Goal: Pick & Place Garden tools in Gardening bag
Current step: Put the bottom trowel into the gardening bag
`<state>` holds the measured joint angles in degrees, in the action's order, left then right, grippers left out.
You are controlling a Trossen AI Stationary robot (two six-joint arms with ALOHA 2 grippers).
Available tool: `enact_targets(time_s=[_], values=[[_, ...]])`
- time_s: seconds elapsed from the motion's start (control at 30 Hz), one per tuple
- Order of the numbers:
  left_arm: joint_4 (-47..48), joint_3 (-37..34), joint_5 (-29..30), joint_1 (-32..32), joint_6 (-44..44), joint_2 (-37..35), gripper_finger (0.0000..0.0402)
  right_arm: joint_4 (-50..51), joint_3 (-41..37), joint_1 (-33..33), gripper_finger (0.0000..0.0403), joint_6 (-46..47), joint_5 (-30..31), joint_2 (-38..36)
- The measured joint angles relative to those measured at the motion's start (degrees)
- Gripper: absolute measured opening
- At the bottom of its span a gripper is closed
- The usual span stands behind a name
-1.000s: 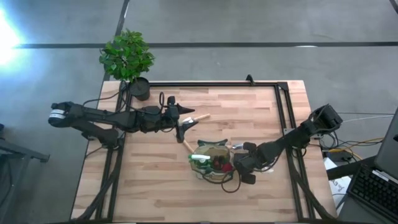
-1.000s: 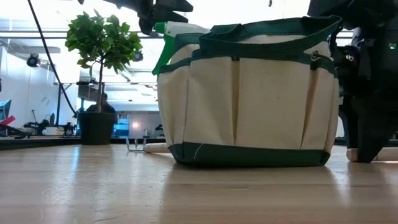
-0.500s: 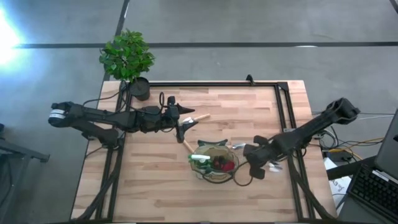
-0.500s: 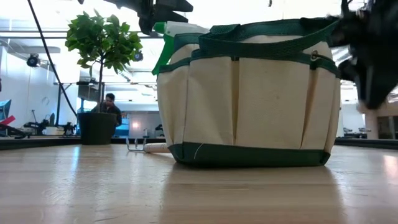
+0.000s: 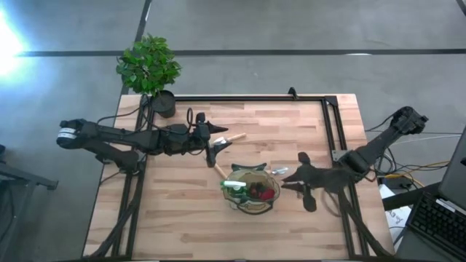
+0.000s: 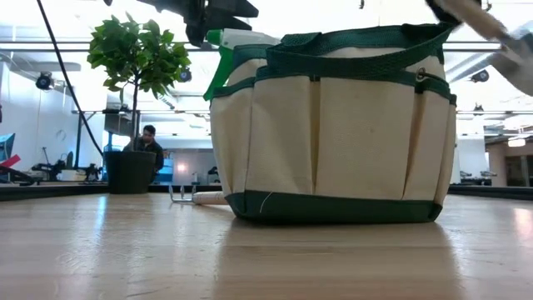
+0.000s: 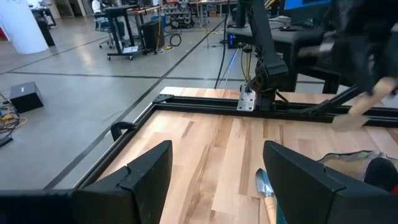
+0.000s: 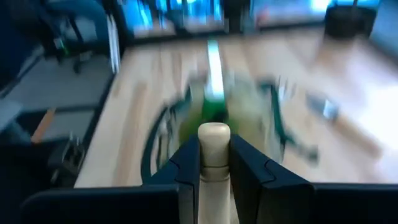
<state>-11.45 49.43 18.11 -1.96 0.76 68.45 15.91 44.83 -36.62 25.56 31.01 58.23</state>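
The tan gardening bag (image 5: 251,192) (image 6: 329,125) with dark green trim stands near the table's middle. A green spray bottle (image 5: 233,186) and a red glove (image 5: 263,193) sit inside it. My right gripper (image 5: 293,178) hangs in the air just right of the bag, shut on a wooden-handled tool (image 8: 213,149). The tool shows blurred in the low view's upper right corner (image 6: 487,25). My left gripper (image 5: 218,143) (image 7: 217,180) waits open, above the table on the bag's far left side. A wooden-handled trowel (image 7: 266,190) lies on the table by the bag. My right gripper pinches the tool's wooden handle (image 8: 213,163) between its two fingers (image 8: 186,165), close to the handle's rounded free end (image 8: 213,132), which sticks out past the fingertips. The handle lies along the fingers, which slant a little downward toward the table's left. The tool is lifted clear of the table.
A leafy potted plant (image 5: 149,65) in a black pot (image 5: 164,103) stands at the far left corner. Another wooden-handled tool (image 5: 233,137) lies by my left gripper, and a small rake (image 6: 187,197) lies behind the bag. A black frame rail (image 5: 255,98) borders the table.
My right gripper has risen from the table beside the bag and drawn back toward the table's right edge. It has tipped from pointing steeply down to slanting a little downward. It has lifted the wooden-handled tool, whose handle end lay on the table, clear into the air.
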Motion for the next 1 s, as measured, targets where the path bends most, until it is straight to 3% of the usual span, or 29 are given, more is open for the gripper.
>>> enact_targets(time_s=[0.2,0.43,0.7,1.0], values=[[-0.2,0.0,0.0,0.0,0.2,0.0,0.0255,-17.7,-3.0,-4.1,0.0043,-15.5,7.9,0.5],[-0.5,0.0,0.0,0.0,0.2,0.0,0.0255,-35.4,-11.9,-4.1,0.0043,-20.2,12.2,0.9],[-0.5,0.0,0.0,0.0,0.1,0.0,0.0255,-58.2,-20.9,-4.1,0.0043,-27.1,12.0,0.3],[-0.9,0.0,0.0,0.0,0.1,0.0,0.0255,-64.4,-24.0,-4.1,0.0043,-27.9,9.4,0.5]])
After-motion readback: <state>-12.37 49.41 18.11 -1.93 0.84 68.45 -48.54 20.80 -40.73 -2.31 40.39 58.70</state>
